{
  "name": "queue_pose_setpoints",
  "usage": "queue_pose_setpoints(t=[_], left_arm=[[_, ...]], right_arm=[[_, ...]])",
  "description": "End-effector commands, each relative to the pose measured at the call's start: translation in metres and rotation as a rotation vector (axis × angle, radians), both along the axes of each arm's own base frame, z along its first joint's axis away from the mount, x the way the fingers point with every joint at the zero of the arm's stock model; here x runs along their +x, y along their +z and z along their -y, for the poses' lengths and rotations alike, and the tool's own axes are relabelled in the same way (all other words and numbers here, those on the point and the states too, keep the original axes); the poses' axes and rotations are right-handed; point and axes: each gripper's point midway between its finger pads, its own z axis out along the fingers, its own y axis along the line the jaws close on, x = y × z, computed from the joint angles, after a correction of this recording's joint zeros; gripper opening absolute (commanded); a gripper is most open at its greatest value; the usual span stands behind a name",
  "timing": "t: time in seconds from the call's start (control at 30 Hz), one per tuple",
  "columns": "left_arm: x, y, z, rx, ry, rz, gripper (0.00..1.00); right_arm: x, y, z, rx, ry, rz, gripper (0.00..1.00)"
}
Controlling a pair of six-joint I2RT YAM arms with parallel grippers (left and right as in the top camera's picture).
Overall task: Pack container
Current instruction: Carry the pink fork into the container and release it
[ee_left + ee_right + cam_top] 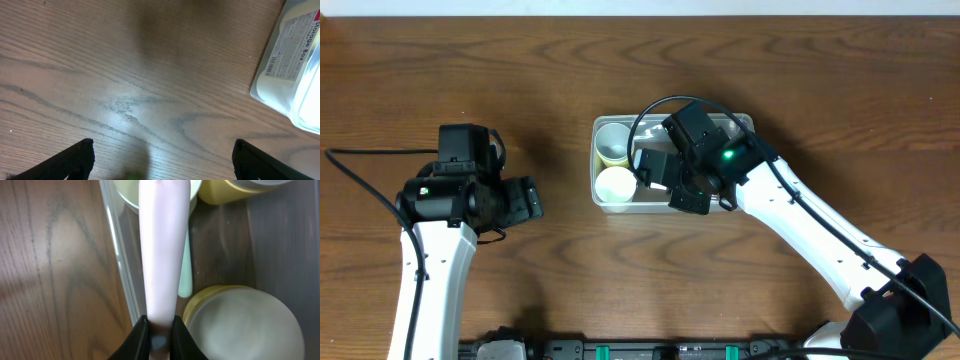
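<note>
One pale pink utensil (162, 250) is pinched at its end by the nearly closed right gripper (159, 330), pointing left over the container (117, 255) just beneath it. Probably best to lower it between the container's near wall and the yellow bowl (245, 325) beyond it, then release. Over bare table the left gripper (162, 160) hangs wide open and empty, container ahead-right of it.

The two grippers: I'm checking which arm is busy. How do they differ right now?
The left gripper stands wide open and empty; the right gripper is shut on a pale pink utensil handle. The left gripper hangs over the wooden table beside the container; the right gripper is over the container's inside. Both point downward.
</note>
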Motion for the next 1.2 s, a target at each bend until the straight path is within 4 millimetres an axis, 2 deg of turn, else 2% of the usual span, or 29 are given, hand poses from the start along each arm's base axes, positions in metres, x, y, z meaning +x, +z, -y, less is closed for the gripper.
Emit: queue_pose_setpoints(t=[0.0,0.23,0.27,0.3,0.33,0.77,0.9,0.97,1.07,1.1,1.17], left_arm=[[0.0,-0.001,-0.001,-0.003,0.018,-0.005,0.88],[0.0,-0.001,-0.001,-0.003,0.018,-0.006,0.88],[0.0,-0.001,-0.001,-0.003,0.018,-0.006,0.88],[0.0,-0.001,-0.001,-0.003,0.018,-0.006,0.88],[0.0,-0.001,-0.001,-0.003,0.018,-0.006,0.88],[0.0,-0.001,-0.001,-0.003,0.018,-0.006,0.88],[0.0,-0.001,0.001,-0.003,0.011,-0.005,0.88],[0.0,0.0,0.005,-0.003,-0.007,-0.002,0.88],[0.004,0.004,0.014,0.018,-0.065,0.015,0.89],[0.006,0.006,0.016,0.037,-0.082,0.024,0.93],[0.01,0.014,0.021,0.079,-0.116,0.049,0.98]], right_arm=[[0.003,-0.002,0.002,-0.021,0.008,0.011,0.01],[0.003,-0.002,0.001,-0.022,0.012,0.013,0.01],[0.003,-0.002,0.001,-0.021,0.012,0.013,0.11],[0.003,-0.002,0.001,-0.021,0.012,0.013,0.33],[0.003,-0.002,0.001,-0.021,0.012,0.013,0.48],[0.003,-0.002,0.001,-0.021,0.011,0.013,0.51],[0.01,0.002,-0.002,0.006,-0.041,0.032,0.52],[0.023,0.01,0.001,0.019,-0.127,0.079,0.53],[0.05,0.038,0.013,0.083,-0.298,0.181,0.54],[0.058,0.05,0.018,0.119,-0.354,0.208,0.55],[0.075,0.079,0.035,0.221,-0.501,0.253,0.65]])
